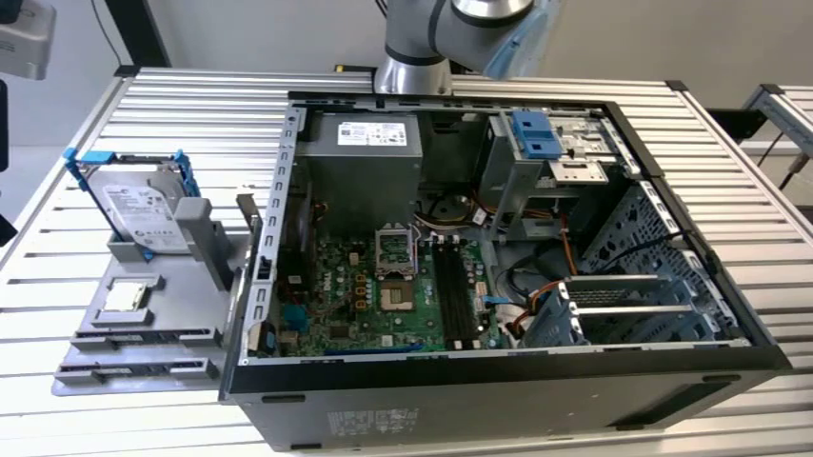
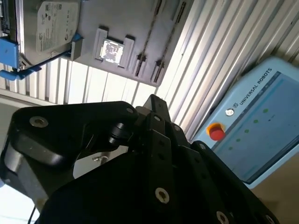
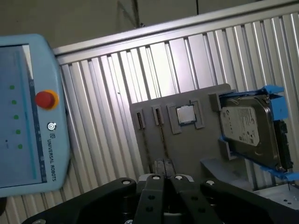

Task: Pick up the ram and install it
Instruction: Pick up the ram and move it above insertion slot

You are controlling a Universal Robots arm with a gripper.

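Two ram sticks (image 3: 163, 142) stand edge-up in the grey holder (image 3: 196, 149), mid-frame in the first wrist view; likely light, stiff, fragile, so pinch the flat faces. Tool (image 3: 162, 169) looks closed, empty.

Seen from the black gripper (image 3: 163, 179), a grey tray (image 3: 187, 149) lies on the ribbed metal table (image 3: 107, 102) at twelve o'clock, carrying two narrow slots (image 3: 140, 120) and a small square silver chip (image 3: 186, 114). A silver hard drive (image 3: 247, 128) in a blue frame stands on the tray at about two o'clock. A pale blue pendant (image 3: 28, 116) with a red button (image 3: 45, 99) is at about ten.
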